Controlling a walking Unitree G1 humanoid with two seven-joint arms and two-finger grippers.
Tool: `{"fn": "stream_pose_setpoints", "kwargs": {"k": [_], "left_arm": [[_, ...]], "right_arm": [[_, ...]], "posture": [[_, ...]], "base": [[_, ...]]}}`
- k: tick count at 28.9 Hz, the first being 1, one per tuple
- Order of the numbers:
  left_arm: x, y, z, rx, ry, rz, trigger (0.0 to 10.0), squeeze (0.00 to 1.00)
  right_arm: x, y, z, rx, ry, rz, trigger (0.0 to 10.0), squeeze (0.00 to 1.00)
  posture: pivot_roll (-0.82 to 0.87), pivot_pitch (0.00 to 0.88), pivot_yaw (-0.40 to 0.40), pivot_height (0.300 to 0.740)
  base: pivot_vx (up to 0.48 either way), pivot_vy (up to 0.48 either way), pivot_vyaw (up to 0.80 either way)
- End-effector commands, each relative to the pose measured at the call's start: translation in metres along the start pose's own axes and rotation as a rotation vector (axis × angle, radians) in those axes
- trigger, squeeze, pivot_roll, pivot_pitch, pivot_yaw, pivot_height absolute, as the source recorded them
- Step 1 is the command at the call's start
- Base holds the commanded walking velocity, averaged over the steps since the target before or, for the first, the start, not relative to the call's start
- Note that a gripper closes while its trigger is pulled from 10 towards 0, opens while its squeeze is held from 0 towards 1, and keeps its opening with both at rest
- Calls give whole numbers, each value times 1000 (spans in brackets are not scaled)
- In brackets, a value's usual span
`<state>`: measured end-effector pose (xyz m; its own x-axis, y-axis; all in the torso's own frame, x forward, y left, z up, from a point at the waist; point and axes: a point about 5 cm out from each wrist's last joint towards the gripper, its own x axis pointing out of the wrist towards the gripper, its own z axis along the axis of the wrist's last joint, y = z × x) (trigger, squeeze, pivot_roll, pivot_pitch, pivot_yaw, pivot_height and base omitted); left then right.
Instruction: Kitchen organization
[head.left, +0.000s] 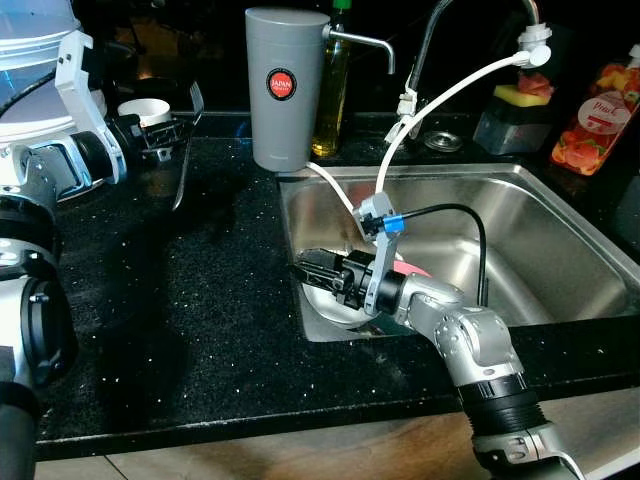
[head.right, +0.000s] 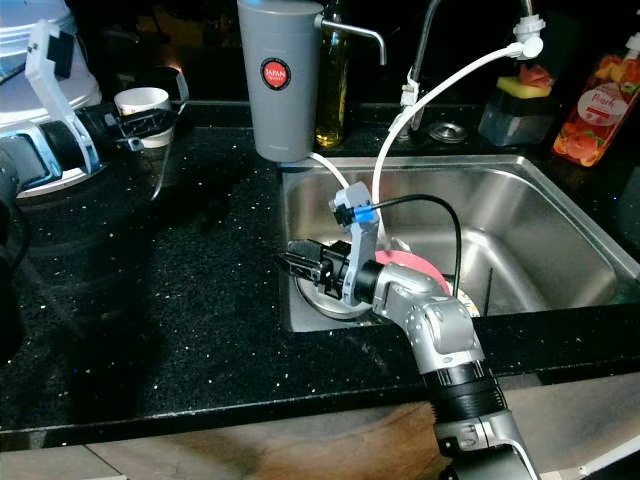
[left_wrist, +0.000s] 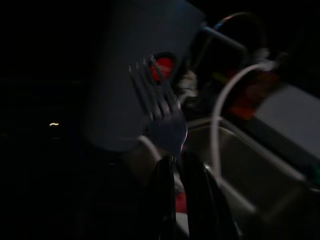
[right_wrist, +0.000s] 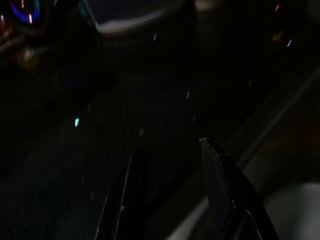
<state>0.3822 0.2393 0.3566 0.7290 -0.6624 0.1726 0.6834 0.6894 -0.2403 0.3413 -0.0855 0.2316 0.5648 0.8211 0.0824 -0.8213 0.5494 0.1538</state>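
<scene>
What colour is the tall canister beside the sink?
Grey, with a round red label; the canister shows best in the left eye view.

Counter (head.left: 200, 300) black, white speckles. Sink (head.left: 540, 240) bare silver steel. Canister (head.left: 285, 85) plain grey, round red badge with white lettering. Bottle (head.left: 333, 95) behind it yellow-olive, green cap. Hose (head.left: 440, 100) white. Sponge (head.left: 520, 95) yellow with a red piece on top, in grey holder (head.left: 505, 128). Soap bottle (head.left: 598, 118) red-orange, fruit print label. Cup (head.left: 145, 110) white. Right arm (head.left: 470, 340) silver, black fingers (head.left: 315, 268), white bracket, blue clip (head.left: 392, 223). Fork (left_wrist: 162, 107) silver. Something pink (head.right: 408, 262) in sink.
</scene>
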Motion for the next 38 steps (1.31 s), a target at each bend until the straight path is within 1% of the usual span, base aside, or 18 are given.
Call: {"fn": "stream_pose_setpoints", "kwargs": {"k": [1,2,3,10,11,13,15,18,19,20,30,31,33,34,35,36,37,38], "left_arm": [[9,-13,1,35,-41,-97,0,0],[12,-16,-8,65,-18,-111,0,0],[15,-18,-22,104,40,-108,0,0],[21,-27,-34,139,45,-104,0,0],[22,-28,-36,140,38,-98,0,0],[23,-28,-37,136,33,-92,0,0],[24,-30,-37,136,10,-89,0,0],[25,-32,-36,138,-4,-91,0,0],[25,-34,-35,147,-20,-89,0,0],[26,-37,-34,154,-31,-92,0,0],[26,-42,-36,180,-30,-75,0,0],[26,-43,-39,188,-21,-71,0,0],[26,-43,-48,280,20,-17,0,0],[25,-40,-51,337,28,42,588,0],[25,-40,-51,337,28,42,588,0],[25,-38,-51,365,-5,124,10000,0],[24,-36,-51,374,-32,179,10000,0],[24,-36,-51,374,-32,179,10000,0]], "right_arm": [[2,0,25,18,-146,-33,10000,0],[4,2,34,41,-214,-44,10000,0],[6,6,42,53,-268,-36,10000,1000],[10,24,43,50,-266,61,10000,1000],[12,34,37,38,-212,126,10000,1000],[12,38,34,33,-181,157,10000,1000],[13,50,25,10,-100,239,10000,1000],[13,53,22,-10,-71,253,10000,1000],[14,55,19,-23,-47,258,10000,75],[14,55,18,-36,-34,253,10000,0],[13,44,19,-63,-39,162,10000,0],[12,41,19,-66,-39,139,10000,0],[12,25,17,-121,-53,-24,10000,0],[11,15,17,-143,-65,-121,10000,0],[11,15,17,-143,-65,-121,10000,0],[8,4,18,-148,-100,-231,10000,0],[6,-2,19,-146,-124,-297,10000,0],[6,-2,19,-146,-124,-297,10000,0]], "posture": [[80,76,-14,740],[80,76,-14,740],[72,67,-16,740],[70,64,-17,740],[67,60,-19,740],[67,60,-19,740],[67,58,-21,740],[67,57,-23,740],[66,55,-24,740],[66,54,-23,740],[64,55,-20,740],[66,56,-25,740],[67,56,-27,740],[68,58,-31,740],[68,58,-31,740],[68,58,-31,740],[68,58,-31,740],[68,58,-31,740]], "base": [[0,0,0],[0,0,0],[0,0,0],[0,0,0],[0,0,0],[0,0,0],[0,0,0],[0,0,0],[0,0,0],[0,0,0],[0,0,0],[0,0,0],[0,0,0],[0,0,0],[0,0,0],[0,0,0],[0,0,0],[0,0,0]]}}
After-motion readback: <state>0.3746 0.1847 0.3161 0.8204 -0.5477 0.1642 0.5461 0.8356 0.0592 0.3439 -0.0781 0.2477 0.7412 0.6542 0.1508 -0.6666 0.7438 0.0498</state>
